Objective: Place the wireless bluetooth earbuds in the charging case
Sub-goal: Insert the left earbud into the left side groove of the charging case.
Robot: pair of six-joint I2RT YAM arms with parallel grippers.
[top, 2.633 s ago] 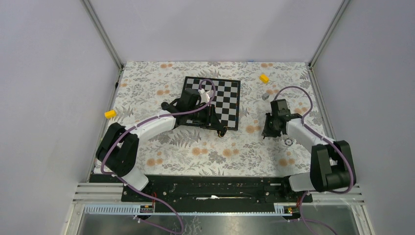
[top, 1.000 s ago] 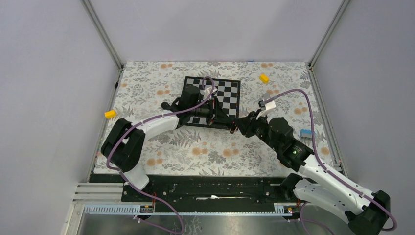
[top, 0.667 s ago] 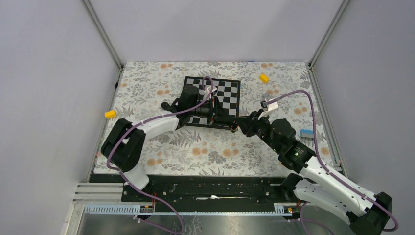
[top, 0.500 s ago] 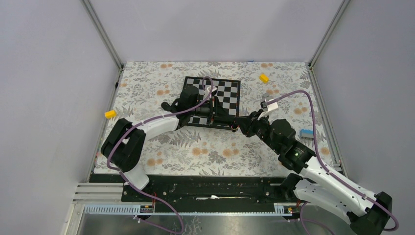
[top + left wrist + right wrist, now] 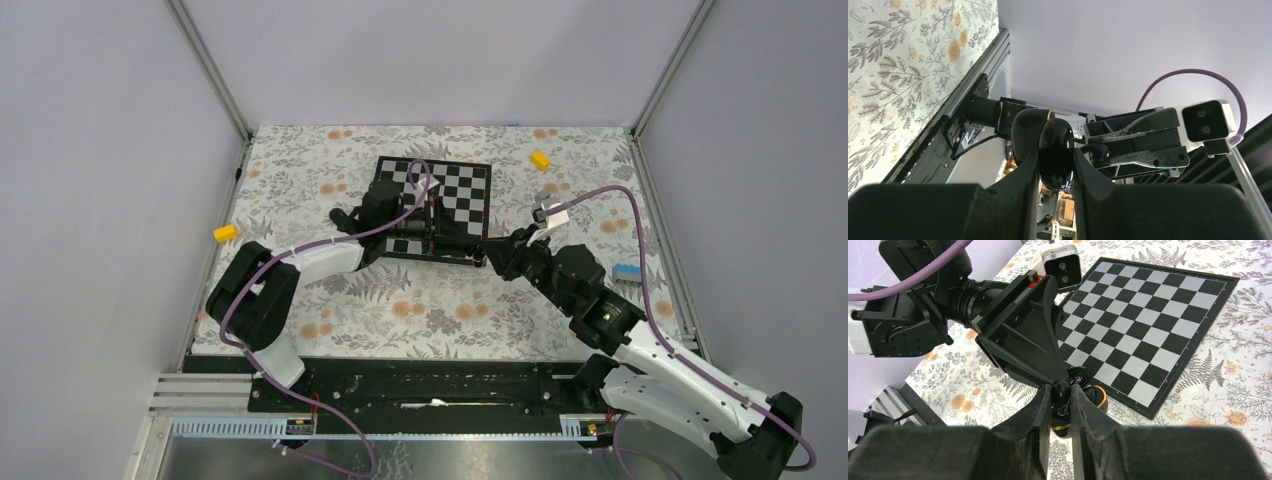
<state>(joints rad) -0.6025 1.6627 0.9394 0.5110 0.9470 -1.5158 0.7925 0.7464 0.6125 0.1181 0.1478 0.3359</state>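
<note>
Top view: saw left gripper (image 5: 478, 256) and right gripper (image 5: 497, 258) tip to tip just off the near right corner of the black-and-white chessboard (image 5: 455, 190), over the floral tablecloth (image 5: 400, 300); could not tell there what either held. Left wrist view: saw the small glossy black pebble-shaped charging case (image 5: 1056, 155) pinched edge-on between narrowly set left fingers, with a second black rounded half with a gold-coloured rim just behind it, probably the open lid. Right wrist view: saw one tiny glossy black rounded earbud (image 5: 1062, 390) nipped between the almost closed right fingers, right at the gold-rimmed half of the case; saw no other buds. Judged both light, hard, slick and rounded, so apt to squirt out of a pinch. Best gripped gently across the widest middle, leaving the bud's seating end free.
</note>
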